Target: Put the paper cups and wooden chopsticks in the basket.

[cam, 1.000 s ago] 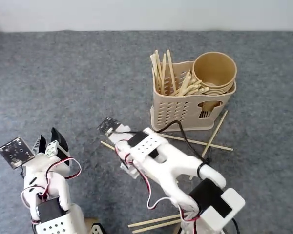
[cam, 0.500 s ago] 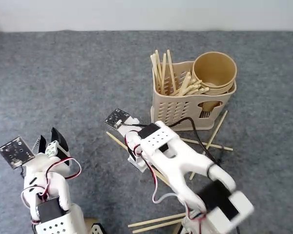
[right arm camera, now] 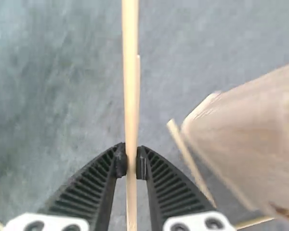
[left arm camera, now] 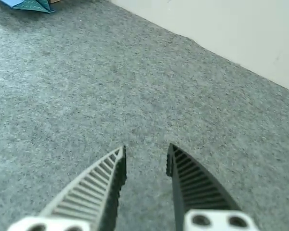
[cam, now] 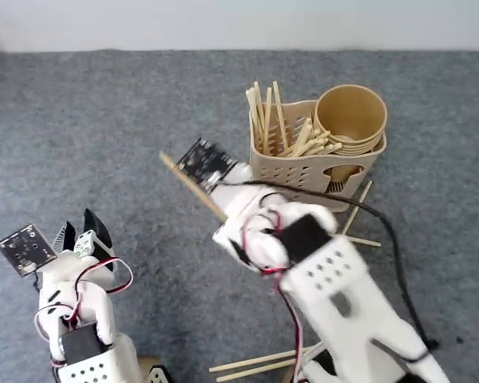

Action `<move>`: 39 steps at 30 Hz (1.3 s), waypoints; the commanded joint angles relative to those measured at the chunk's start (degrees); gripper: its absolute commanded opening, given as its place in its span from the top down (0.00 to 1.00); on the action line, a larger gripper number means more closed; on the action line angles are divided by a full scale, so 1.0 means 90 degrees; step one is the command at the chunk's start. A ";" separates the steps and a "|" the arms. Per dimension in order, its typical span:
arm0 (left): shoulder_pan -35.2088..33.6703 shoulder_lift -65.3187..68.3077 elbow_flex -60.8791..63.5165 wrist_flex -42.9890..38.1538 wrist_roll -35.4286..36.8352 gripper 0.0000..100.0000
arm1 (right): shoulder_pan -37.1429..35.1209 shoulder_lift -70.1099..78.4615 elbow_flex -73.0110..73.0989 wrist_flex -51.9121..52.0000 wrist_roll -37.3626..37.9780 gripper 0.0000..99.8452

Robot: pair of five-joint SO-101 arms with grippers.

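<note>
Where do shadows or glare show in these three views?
High view: flat, even light, no glare, only a faint shadow on the carpet at the base of the basket. Left wrist view: evenly lit carpet, no glare. Right wrist view: the chopstick between the jaws is brightly lit, without harsh shadow.

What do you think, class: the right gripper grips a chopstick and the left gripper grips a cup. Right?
Not quite. The left gripper is open and holds nothing, as the left wrist view shows. The right gripper does grip a chopstick.
</note>
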 commanded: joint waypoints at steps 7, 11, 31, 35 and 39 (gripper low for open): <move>-0.0059 -0.0127 -0.0063 0.0088 0.0039 0.86 | 0.0571 -0.0386 -0.2696 0.0122 0.0000 0.99; -0.0059 -0.0127 -0.0063 0.0127 0.0039 0.86 | 0.0757 -0.0386 -0.3526 -0.0327 -0.0234 0.99; -0.0049 -0.0127 -0.0063 0.0127 0.0039 0.86 | 0.2398 -0.0474 -0.0654 -0.5153 -0.0313 0.99; -0.0049 -0.0127 -0.0063 0.0127 0.0039 0.86 | 0.2418 -0.0474 -0.0361 -0.5201 -0.0821 0.99; -0.0049 -0.0127 -0.0063 0.0127 0.0039 0.86 | 0.2427 -0.0474 -0.0361 -0.4879 -0.1211 0.99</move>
